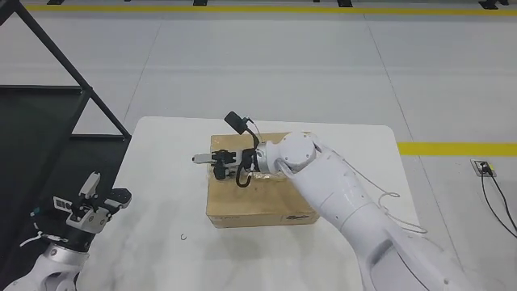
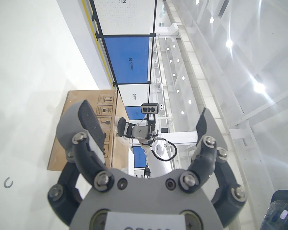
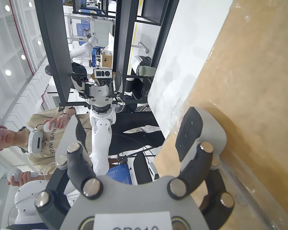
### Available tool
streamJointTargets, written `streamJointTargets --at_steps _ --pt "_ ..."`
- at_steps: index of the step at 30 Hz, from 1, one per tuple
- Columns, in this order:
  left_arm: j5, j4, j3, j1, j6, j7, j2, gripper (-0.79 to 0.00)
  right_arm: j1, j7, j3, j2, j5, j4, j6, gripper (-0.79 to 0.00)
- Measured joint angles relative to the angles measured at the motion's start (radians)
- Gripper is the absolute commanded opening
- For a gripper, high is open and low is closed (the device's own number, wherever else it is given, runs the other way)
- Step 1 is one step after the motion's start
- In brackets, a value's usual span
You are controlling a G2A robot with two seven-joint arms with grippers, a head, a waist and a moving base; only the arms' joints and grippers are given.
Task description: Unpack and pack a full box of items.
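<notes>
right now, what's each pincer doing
left pincer: open, holding nothing
right pincer: open, holding nothing, at the top of the cardboard box

**Box** (image 1: 258, 190): brown cardboard, matt, faintly fibrous. Clear glossy tape (image 3: 249, 192) runs along its top seam and is crinkled in places.
**Table** (image 1: 161, 153): white, smooth, with a slight sheen.
**Ring** (image 1: 185, 238), at 8 o'clock from the box: grey, metal-looking.
**Left gripper** (image 2: 145, 111) and **right gripper** (image 3: 133, 117): smooth grey plastic-looking shells, matt black dimpled rubbery pads (image 2: 91, 123), bright metal screws (image 2: 103, 180).
</notes>
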Motion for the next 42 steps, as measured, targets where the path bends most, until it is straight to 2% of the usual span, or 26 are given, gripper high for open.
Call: streamJointTargets --at_steps 6,13,25,34,42 --pt "0.015 -0.017 0.018 -0.005 0.007 0.001 0.000 0.000 0.004 0.080 0.032 0.021 -0.004 0.011 0.015 0.000" --pt "0.040 -0.037 0.048 -0.015 0.016 0.006 0.000 0.000 -0.008 0.072 0.064 0.056 -0.054 -0.004 0.008 0.000" --pt "0.079 -0.056 0.099 -0.033 0.033 0.029 -0.001 0.000 -0.045 0.115 0.155 0.150 -0.121 -0.077 0.013 0.000" --pt "0.104 -0.063 0.130 -0.058 0.048 0.040 -0.001 0.000 -0.125 0.125 0.259 0.245 -0.196 -0.242 0.066 0.000" --pt "0.124 -0.059 0.153 -0.082 0.062 0.041 -0.001 0.000 -0.257 0.132 0.401 0.343 -0.296 -0.479 0.165 0.000"
